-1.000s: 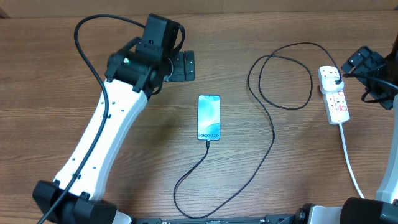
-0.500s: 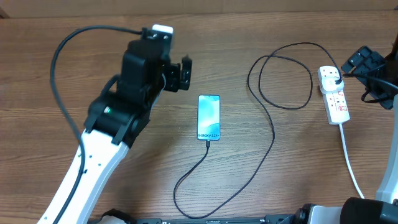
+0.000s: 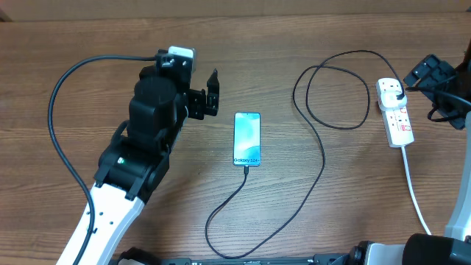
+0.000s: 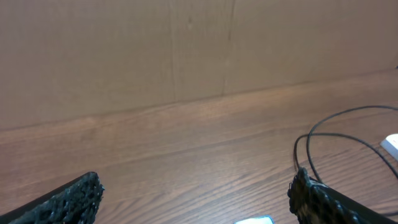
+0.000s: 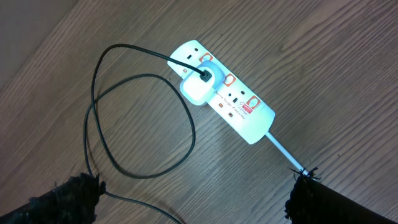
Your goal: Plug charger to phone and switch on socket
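The phone (image 3: pixel 247 138) lies flat mid-table with its light blue screen up. The charger (image 3: pixel 322 151), a thin black cable, enters the phone's near end, loops across the table and ends at a white adapter (image 5: pixel 198 84) plugged into the socket (image 3: pixel 397 114). The socket is a white power strip with red-marked switches, and it is also seen in the right wrist view (image 5: pixel 239 106). My left gripper (image 3: pixel 211 93) is open and empty, just left of the phone's far end; a phone corner (image 4: pixel 255 219) shows between its fingers (image 4: pixel 196 190). My right gripper (image 5: pixel 193 202) is open and empty above the socket.
The socket's thick white cord (image 3: pixel 413 191) runs toward the near right edge. A brown wall (image 4: pixel 186 50) stands behind the wooden table. The left arm's black cable (image 3: pixel 62 140) arcs over the table's left side.
My left arm has moved, and its gripper has turned and risen slightly, staying beside the phone's far end. The right arm, phone and cable have not moved.
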Robot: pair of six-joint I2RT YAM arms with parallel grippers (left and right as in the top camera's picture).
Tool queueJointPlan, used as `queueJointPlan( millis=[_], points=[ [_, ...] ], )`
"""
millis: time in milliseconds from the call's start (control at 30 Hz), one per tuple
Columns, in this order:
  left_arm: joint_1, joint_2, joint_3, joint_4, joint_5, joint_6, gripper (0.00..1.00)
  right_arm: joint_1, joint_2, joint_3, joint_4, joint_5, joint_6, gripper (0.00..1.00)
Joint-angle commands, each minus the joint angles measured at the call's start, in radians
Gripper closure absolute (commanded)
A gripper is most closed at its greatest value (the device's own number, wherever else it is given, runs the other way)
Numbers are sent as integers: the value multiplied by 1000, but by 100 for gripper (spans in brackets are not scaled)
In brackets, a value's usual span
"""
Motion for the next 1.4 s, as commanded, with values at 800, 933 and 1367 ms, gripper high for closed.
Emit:
queueJointPlan(
  millis=[800,933,1367],
  points=[
    [138,-441,-634,623,281,53,1,2,-5,-3,3,10,7,0],
    [173,-485,-666,632,312,53,1,2,-5,-3,3,10,7,0],
    [243,-613,-723,629,330,76,1,2,-5,-3,3,10,7,0]
  ],
)
